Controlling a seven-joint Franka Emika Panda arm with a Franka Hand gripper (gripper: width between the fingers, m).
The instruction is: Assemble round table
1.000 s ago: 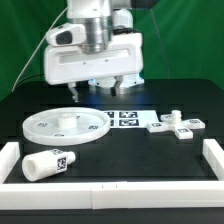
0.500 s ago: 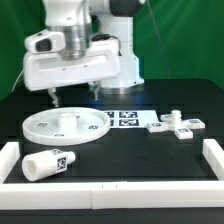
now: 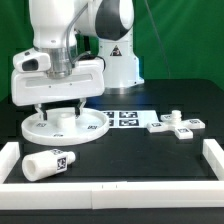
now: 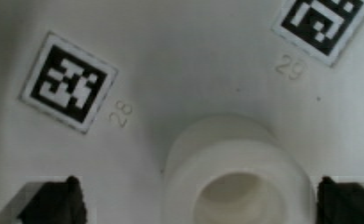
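The round white disc [image 3: 94, 129] lies flat on the black table at the exterior view's left, with its raised central hub [image 3: 62, 119] in the middle. My gripper [image 3: 61, 112] is open just above the disc, one finger on each side of the hub, holding nothing. In the wrist view the hub [image 4: 232, 165] with its round hole sits between my dark fingertips [image 4: 54, 200], and the gripper [image 4: 204, 205] is spread wide over the disc's tagged top [image 4: 72, 80]. The short tagged cylindrical leg [image 3: 45, 162] lies on its side in front of the disc.
The marker board [image 3: 126, 118] lies flat right of the disc. A white cross-shaped tagged part [image 3: 178, 124] lies at the exterior view's right. White border rails run along the front [image 3: 110, 196], left [image 3: 8, 155] and right [image 3: 214, 155]. The arm's base [image 3: 118, 60] stands behind.
The gripper has moved from above the marker board toward the exterior view's left and down, and now hangs low over the disc's hub. The parts have not moved.
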